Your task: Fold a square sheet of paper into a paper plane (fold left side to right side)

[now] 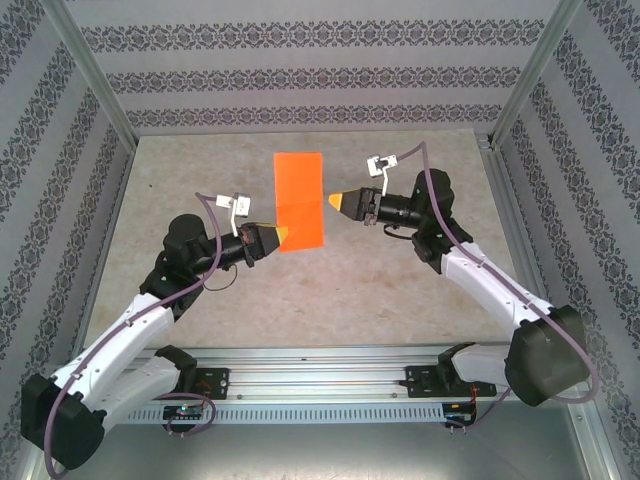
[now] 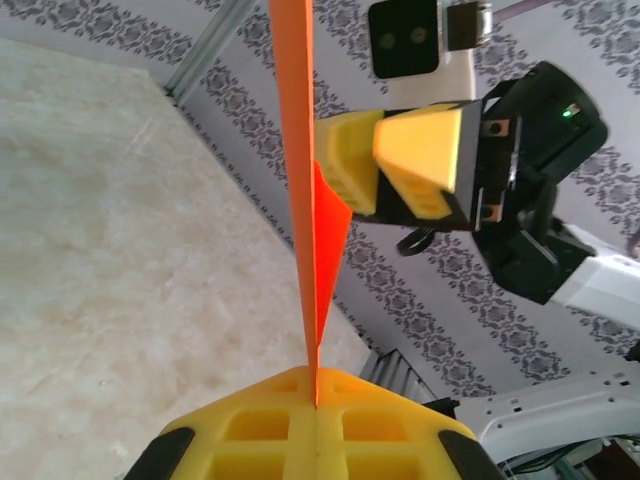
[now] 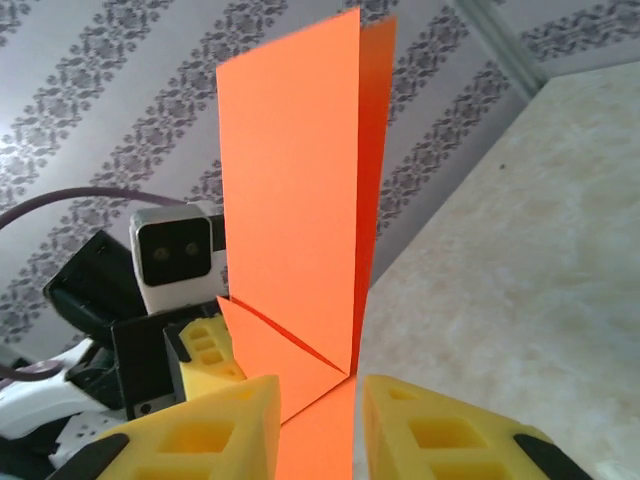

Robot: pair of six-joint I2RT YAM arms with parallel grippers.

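Over table (image 1: pixel 400 290) centre | orange sheet (image 1: pixel 299 200) folded double | corner flap creased | possibly lifted

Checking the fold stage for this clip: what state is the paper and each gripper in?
square sheet of paper: folded double, corner creased into a small triangle.
left gripper: shut on the paper's corner.
right gripper: jaws open, just clear of the paper's edge.

Lab test cell: aluminium frame (image 1: pixel 95 75), wallpapered walls (image 1: pixel 320 75).
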